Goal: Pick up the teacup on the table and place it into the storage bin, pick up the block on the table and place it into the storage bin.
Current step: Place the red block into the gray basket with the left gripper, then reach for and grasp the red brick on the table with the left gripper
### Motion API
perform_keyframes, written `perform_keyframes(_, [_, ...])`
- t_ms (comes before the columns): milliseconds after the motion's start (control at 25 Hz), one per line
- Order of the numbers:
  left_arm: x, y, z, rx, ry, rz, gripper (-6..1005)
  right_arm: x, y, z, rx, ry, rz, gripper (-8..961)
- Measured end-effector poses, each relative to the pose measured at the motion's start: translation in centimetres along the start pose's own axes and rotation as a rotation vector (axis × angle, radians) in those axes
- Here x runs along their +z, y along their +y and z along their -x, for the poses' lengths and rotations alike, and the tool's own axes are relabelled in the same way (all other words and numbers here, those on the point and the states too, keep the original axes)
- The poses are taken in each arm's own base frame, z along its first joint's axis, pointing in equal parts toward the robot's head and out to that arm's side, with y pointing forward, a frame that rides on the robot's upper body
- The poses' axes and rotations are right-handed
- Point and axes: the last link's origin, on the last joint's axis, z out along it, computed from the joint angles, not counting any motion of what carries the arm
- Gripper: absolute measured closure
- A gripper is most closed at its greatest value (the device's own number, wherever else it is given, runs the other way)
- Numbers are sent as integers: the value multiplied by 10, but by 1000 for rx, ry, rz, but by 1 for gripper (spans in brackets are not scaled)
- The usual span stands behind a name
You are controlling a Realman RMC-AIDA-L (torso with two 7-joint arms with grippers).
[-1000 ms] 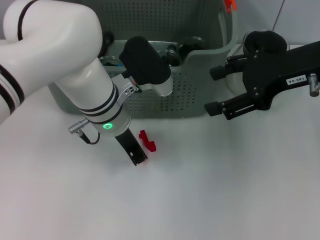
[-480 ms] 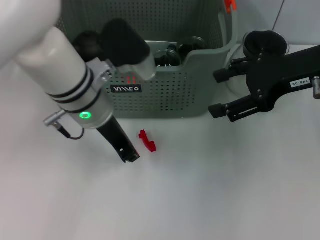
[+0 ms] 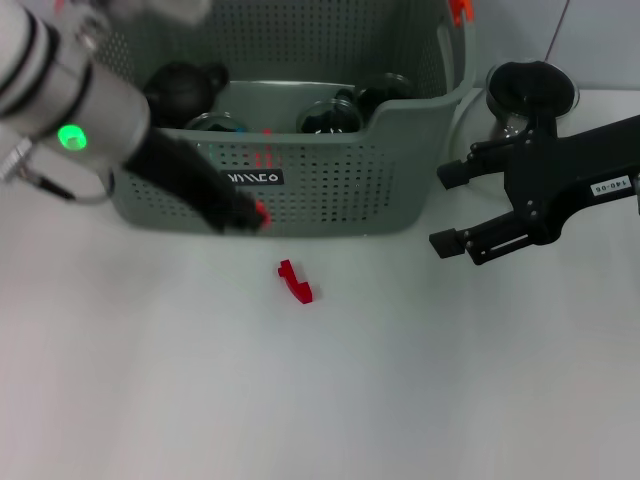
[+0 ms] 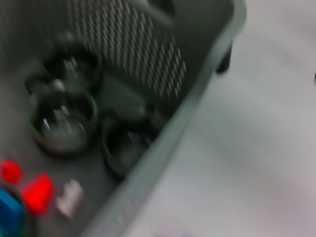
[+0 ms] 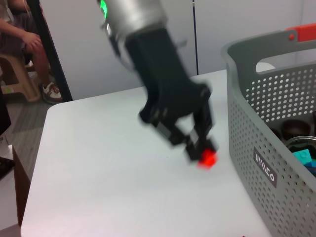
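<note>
My left gripper (image 3: 254, 218) hangs in front of the storage bin's (image 3: 330, 190) near wall, shut on a small red block (image 3: 261, 211). The right wrist view shows the same red block (image 5: 207, 159) at the tips of the left gripper (image 5: 201, 148), beside the storage bin (image 5: 276, 128). Another red piece (image 3: 295, 282) lies on the table below the bin. My right gripper (image 3: 452, 208) hovers open and holds nothing, to the right of the bin. A dark round glassy vessel (image 3: 530, 85) stands behind the right arm; I cannot tell whether it is the teacup.
Inside the bin sit a dark teapot (image 3: 185, 80), glass cups (image 3: 325, 115), and red (image 4: 37, 192) and blue (image 4: 9, 212) blocks. An orange-red clip (image 3: 459, 10) marks the bin's right rim. White table spreads out in front.
The left arm has swung up and to the left, from the table beside the red piece to the bin's front wall. The right arm has shifted slightly right and down.
</note>
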Motion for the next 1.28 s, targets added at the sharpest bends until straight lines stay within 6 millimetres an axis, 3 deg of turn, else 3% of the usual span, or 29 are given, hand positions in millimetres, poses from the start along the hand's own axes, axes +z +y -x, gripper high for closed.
perform_keyframes(40, [-24,-7,-11,8,75,-27,824,0,0,-1,-1,-1,1,27])
perform_keyframes(320, [-69,-31,-46,1,261,-68,824,-1,2,-3,-1,3,14,27])
perform_keyframes(680, [-50,-86,-64,-136,320,-147,824,-1,6,-7,5,10,37,27])
perform_keyframes(880, [-43,-90,-65,-165,313,-163,813,-2,7,-7,7,11,44,27])
perform_keyframes(1080, [-50,-88,-67,-147,318,-192,760,-2,7,-7,5,14,46,27])
perform_keyframes(1160, [-55,-88,-67,-135,316,-213,533,-2,7,-7,4,14,46,27])
perform_keyframes(1280, [-64,-85,-66,-116,312,-225,469,-2,7,-8,5,14,48,27])
